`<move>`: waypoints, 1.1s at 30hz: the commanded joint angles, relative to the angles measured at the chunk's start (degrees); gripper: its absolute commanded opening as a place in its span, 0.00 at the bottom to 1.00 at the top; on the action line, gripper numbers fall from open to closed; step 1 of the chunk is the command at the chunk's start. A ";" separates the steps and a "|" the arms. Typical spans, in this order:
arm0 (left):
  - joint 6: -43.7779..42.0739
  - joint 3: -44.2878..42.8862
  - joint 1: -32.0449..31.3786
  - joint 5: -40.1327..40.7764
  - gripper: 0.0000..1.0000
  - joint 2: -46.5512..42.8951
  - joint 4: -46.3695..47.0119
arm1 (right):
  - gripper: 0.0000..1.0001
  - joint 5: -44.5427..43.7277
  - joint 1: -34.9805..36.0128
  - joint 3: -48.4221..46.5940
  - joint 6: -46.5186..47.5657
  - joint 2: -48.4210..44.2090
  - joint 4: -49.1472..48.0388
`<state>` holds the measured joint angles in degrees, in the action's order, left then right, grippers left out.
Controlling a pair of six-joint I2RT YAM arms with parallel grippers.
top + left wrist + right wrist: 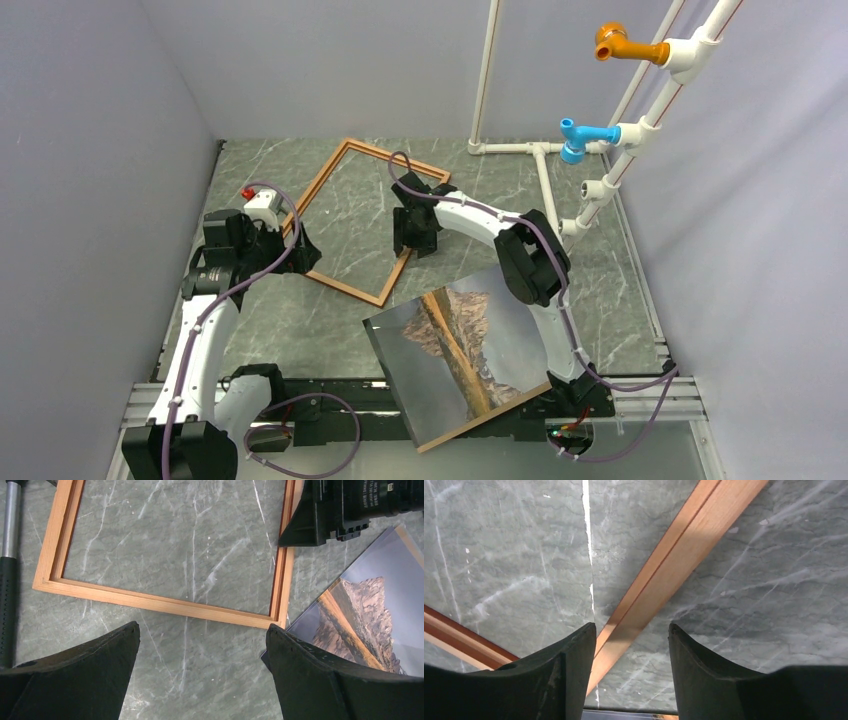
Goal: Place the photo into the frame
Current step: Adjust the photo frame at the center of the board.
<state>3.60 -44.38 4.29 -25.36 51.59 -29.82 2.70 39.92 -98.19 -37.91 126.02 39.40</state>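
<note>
- Top external view: the photo [465, 350] lies picture side up at the near edge of the table [600, 300], right of the middle, with its near side hanging out over the arm bases [300, 420]
- A brown strip [490, 418] runs along that near side; whether it is a board underneath I cannot tell
- The frame [345, 287] lies flat and askew toward the far left of the table, with its near corner just beside the photo's far corner; whether they touch I cannot tell
- Handling, as I judge it: the photo looks thin, light and glossy, so it will probably sag if lifted by one corner and crease if pinched hard; lying flat, it gives fingers little to catch, so the overhanging near side is the best place to take hold
- The frame looks stiff and light, and its thin moulding is likely to slide on the smooth marbled top, so take it across one side and steady it
- The right gripper [631, 627] stands partly open astride the frame's right side [674, 550], with table showing between the wood and one finger; it is not clamped
- The left gripper [202, 626] is spread wide and holds nothing, and it hovers just outside the frame [150, 602] with the photo [370, 615] off to one side
- The frame is the only receptacle: its opening shows bare table and nothing lies in it
</note>
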 commanded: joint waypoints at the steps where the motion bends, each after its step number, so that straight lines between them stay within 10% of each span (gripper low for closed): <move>1: -1.16 -1.85 -0.17 -1.09 0.99 -0.08 1.10 | 0.55 -2.49 1.43 -3.61 -0.04 2.94 3.47; 15: -1.21 -1.92 -0.19 -0.65 0.99 -0.09 1.05 | 0.09 -11.92 0.75 -16.12 7.10 8.43 10.87; 33: -1.15 -2.02 -0.17 -0.48 0.99 0.51 0.89 | 0.00 -10.40 -9.60 -4.56 9.01 0.56 5.59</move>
<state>3.62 -44.38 4.29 -25.45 51.86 -29.85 -5.87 33.65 -105.21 -30.15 129.73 44.47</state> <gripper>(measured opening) 0.992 0.143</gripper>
